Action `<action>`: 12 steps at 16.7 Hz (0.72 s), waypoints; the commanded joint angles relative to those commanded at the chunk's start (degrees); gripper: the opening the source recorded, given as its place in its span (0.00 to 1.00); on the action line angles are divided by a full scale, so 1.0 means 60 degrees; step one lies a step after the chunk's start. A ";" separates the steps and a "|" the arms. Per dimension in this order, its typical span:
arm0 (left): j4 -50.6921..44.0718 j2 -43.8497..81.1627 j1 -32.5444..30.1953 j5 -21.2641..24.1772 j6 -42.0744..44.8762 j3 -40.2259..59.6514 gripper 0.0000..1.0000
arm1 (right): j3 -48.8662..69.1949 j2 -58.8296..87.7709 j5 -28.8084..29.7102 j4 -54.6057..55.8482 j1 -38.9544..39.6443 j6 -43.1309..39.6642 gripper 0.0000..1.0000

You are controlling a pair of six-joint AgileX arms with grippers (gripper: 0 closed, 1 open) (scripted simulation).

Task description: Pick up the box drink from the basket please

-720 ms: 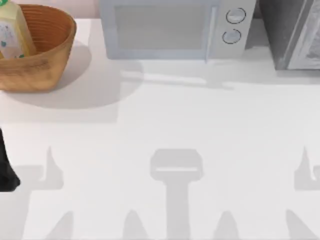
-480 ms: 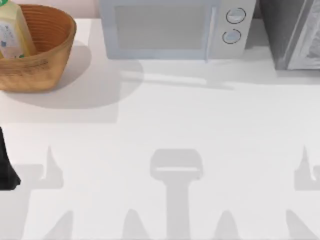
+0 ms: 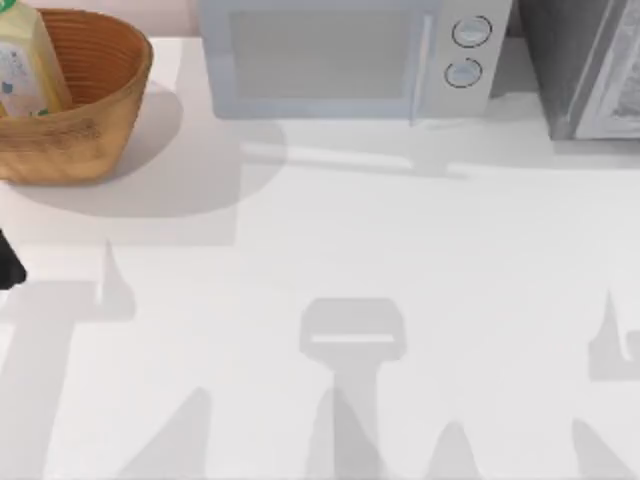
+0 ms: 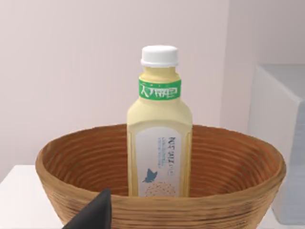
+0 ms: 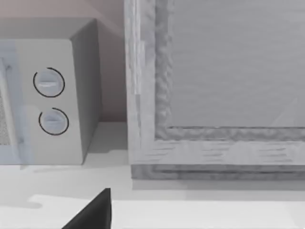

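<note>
Top view: round orange-brown woven wicker basket (image 3: pixel 85 110) at the table's far left, pale yellow box drink (image 3: pixel 25 65) with green band upright inside, white microwave (image 3: pixel 350 60) beside it. Left gripper (image 3: pixel 8 268) at left edge, finger state can't tell.
Left wrist view: drink stands in basket, dark fingertip (image 4: pixel 95 212) in front.
Right wrist view: microwave, grey cabinet (image 5: pixel 214 95), dark fingertip (image 5: pixel 95 212); grip unreadable.
</note>
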 joint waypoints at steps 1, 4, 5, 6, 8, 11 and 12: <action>0.0549 0.0775 0.0014 0.0027 0.0016 0.0327 1.00 | 0.0000 0.0000 0.0000 0.0000 0.0000 0.0000 1.00; 0.2249 0.3283 0.0075 0.0137 0.0062 0.1359 1.00 | 0.0000 0.0000 0.0000 0.0000 0.0000 0.0000 1.00; 0.2815 0.4163 0.0102 0.0183 0.0076 0.1710 1.00 | 0.0000 0.0000 0.0000 0.0000 0.0000 0.0000 1.00; 0.3374 0.5055 0.0131 0.0233 0.0089 0.2061 1.00 | 0.0000 0.0000 0.0000 0.0000 0.0000 0.0000 1.00; 0.4457 0.6845 0.0198 0.0346 0.0109 0.2751 1.00 | 0.0000 0.0000 0.0000 0.0000 0.0000 0.0000 1.00; 0.5934 0.9430 0.0318 0.0535 0.0125 0.3718 1.00 | 0.0000 0.0000 0.0000 0.0000 0.0000 0.0000 1.00; 0.6370 1.0231 0.0360 0.0600 0.0126 0.4009 1.00 | 0.0000 0.0000 0.0000 0.0000 0.0000 0.0000 1.00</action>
